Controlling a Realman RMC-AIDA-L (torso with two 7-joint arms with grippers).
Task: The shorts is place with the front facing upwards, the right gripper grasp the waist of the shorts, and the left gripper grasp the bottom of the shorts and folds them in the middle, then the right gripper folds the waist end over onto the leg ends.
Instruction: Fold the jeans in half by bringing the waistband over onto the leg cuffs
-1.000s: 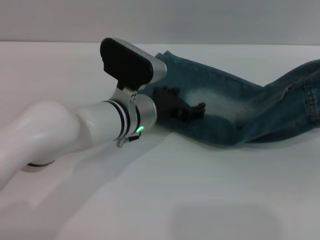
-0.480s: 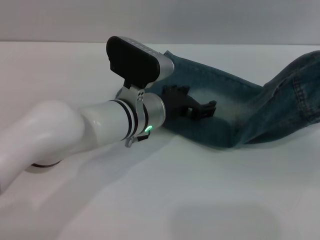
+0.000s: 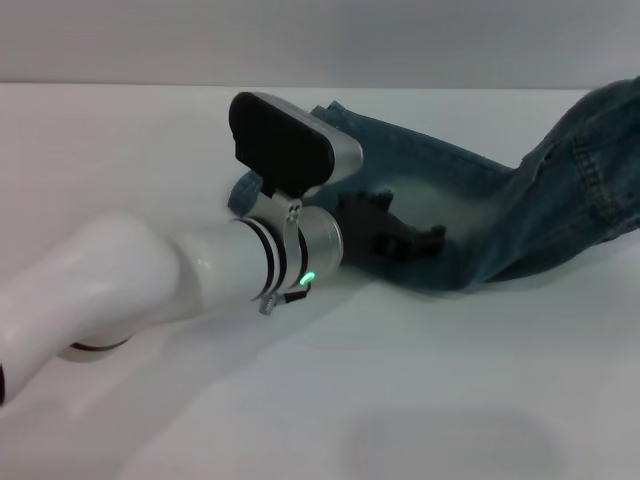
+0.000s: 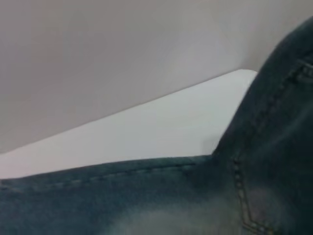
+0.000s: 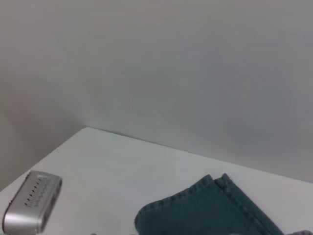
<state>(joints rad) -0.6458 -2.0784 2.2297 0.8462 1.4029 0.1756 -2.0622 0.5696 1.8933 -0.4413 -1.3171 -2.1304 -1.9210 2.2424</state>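
The white left arm reaches forward and rightward, its black two-fingered left end effector (image 3: pixel 405 238) pointing right, held low.

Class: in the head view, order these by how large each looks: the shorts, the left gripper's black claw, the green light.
1. the shorts, partly cut off at the edge
2. the left gripper claw
3. the green light

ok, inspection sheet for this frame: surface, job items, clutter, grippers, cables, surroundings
Surface: white table, matte.
Job's things: shorts lie across the far side; the right end rises off the table toward the frame edge; hemmed leg end lies flat.
Clutter: nothing seen.
Grippers: left gripper rests low on the denim's pale patch; right gripper not in view.
Cables: nothing seen.
Surroundings: plain grey wall behind the table.
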